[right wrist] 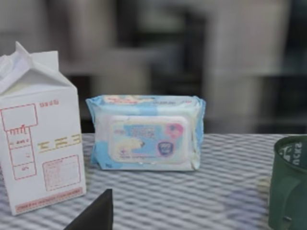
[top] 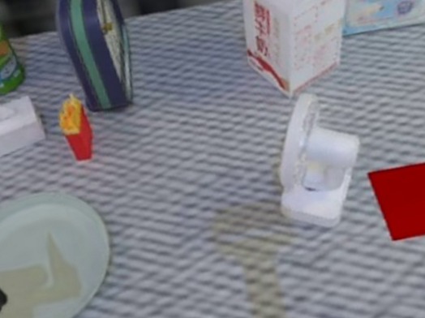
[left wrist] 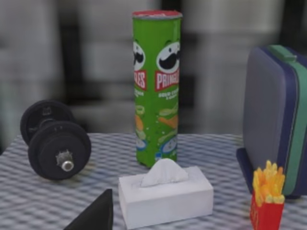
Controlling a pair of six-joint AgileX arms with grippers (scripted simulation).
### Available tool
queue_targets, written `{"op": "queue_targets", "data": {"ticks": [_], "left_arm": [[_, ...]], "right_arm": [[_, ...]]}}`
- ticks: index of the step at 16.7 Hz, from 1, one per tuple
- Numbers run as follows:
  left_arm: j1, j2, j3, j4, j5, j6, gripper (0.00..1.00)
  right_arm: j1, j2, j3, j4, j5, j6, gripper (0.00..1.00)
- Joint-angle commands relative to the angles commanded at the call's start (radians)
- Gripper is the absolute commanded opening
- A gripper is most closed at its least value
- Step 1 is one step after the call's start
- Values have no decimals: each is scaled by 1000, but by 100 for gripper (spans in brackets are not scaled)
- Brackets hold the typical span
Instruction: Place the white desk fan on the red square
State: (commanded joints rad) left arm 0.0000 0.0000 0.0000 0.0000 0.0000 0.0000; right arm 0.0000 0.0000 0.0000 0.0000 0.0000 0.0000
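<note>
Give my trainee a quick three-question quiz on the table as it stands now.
1. True or false: the small white plastic desk fan already stands on the flat bright-red square patch.
2. Which stands nearest the fan: A the white-and-red milk carton, B the tall green crisps can, C the pale green round plate?
3. Fill in: in the top view, the red square lies to the fan's ____.
Key: 1 false; 2 A; 3 right.

Smooth glossy white plastic forms the fan (top: 316,164), standing on a woven-looking grey checked tablecloth (top: 198,170) beside the flat matt red square (top: 420,198).
</note>
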Motion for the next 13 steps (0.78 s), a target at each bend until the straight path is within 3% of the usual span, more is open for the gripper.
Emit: {"op": "queue_targets", "data": {"ticks": [6,13], "left_arm": [[0,0,0,0,0,0,100],[0,0,0,0,0,0,100]], "right_arm": [[15,90,73,-76,13,29,100],[94,543,492,-417,61,203,100]]}}
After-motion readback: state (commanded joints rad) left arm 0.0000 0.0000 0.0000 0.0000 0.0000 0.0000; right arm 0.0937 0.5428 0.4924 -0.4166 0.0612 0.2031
